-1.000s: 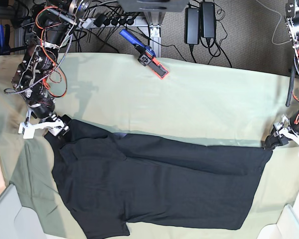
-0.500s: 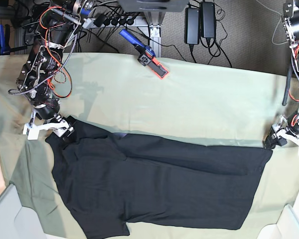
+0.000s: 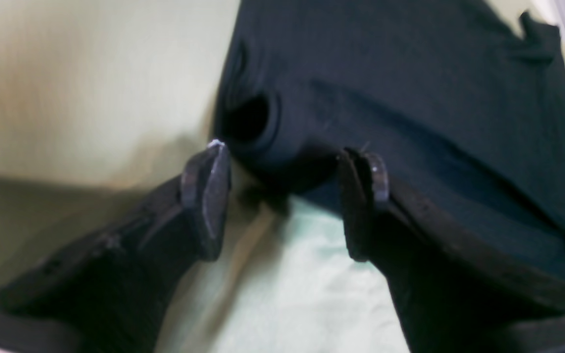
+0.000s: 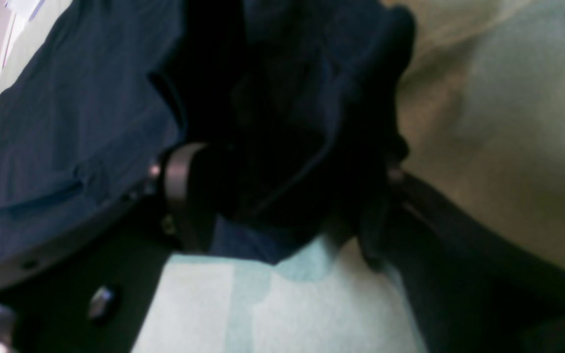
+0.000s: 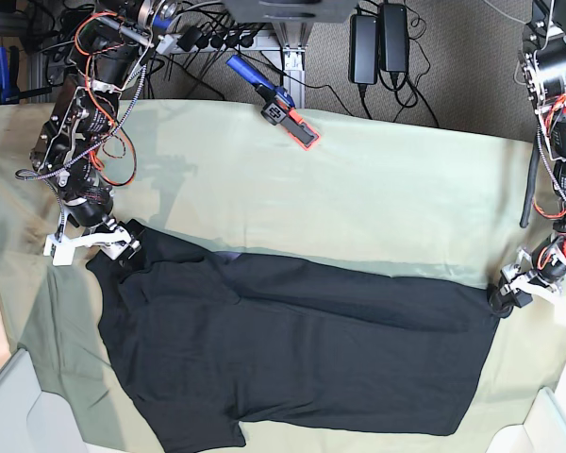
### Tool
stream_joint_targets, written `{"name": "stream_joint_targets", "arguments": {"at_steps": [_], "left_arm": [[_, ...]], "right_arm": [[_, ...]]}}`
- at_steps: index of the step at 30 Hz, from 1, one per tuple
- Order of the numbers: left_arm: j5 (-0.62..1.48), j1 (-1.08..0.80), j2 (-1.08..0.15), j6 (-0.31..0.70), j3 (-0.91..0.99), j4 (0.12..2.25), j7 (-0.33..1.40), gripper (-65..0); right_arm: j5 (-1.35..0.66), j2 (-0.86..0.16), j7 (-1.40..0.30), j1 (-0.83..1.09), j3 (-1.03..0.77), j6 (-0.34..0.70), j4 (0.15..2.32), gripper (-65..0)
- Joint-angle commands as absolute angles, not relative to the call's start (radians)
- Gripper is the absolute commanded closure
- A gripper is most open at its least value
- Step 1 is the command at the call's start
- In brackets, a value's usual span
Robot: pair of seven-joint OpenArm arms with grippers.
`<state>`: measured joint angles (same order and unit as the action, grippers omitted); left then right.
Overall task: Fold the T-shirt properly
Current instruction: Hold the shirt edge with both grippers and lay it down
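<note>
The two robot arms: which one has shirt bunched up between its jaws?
The right gripper, at the base view's left. T-shirt fabric fills its open jaws; the left gripper shows mostly pale green cloth between its jaws.

Plain black T-shirt (image 5: 302,349) on a pale green table cloth (image 5: 377,189)

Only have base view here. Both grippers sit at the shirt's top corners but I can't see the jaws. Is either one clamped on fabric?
Observer: No. The left wrist view shows the left gripper open, with the T-shirt corner lying just beyond its fingertips.
Operator: And the right one?
Observer: The right gripper is open too, jaws spread wide around a bunched fold of the shirt.
Operator: Anything under the jaws besides shirt?
Observer: Only the pale green table cloth, showing beneath both grippers.
</note>
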<state>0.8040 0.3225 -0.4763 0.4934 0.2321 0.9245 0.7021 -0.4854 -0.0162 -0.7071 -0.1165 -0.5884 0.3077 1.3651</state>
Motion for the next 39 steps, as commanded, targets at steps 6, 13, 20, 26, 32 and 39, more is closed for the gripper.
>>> {"name": "stream_joint_targets", "arguments": {"at_steps": [6,13,20,26,32,39], "left_arm": [[0.801,0.352,-0.472,0.494,0.236,0.931,0.685,-38.7],[0.787,0.352,-0.451,0.493,0.236,0.925,0.670,-38.6],[0.786,0.352,-0.449,0.493,0.236,0.925,0.665,-29.6],[0.776,0.352,-0.449,0.553,0.236,0.925,0.661,-5.7],[0.776,0.352,-0.450,0.638,0.236,0.925,0.661,0.0],[0.796,0.352,-0.452,0.698,0.236,0.925,0.678,0.0]], "right_arm": [[-0.471,-0.017,-0.746,-0.124,-0.585,0.346,1.370,-41.7],[-0.471,-0.016,-0.756,-0.124,-0.585,0.346,1.370,-41.7],[-0.471,-0.017,-0.757,-0.124,-0.585,0.347,1.370,-41.5],[-0.480,-0.016,-0.757,-0.124,-0.585,0.347,1.370,-31.2],[-0.509,-0.017,-0.757,-0.125,-0.585,0.347,1.371,0.0],[-0.546,-0.017,-0.775,-0.125,-0.585,0.348,1.373,0.0]]}}
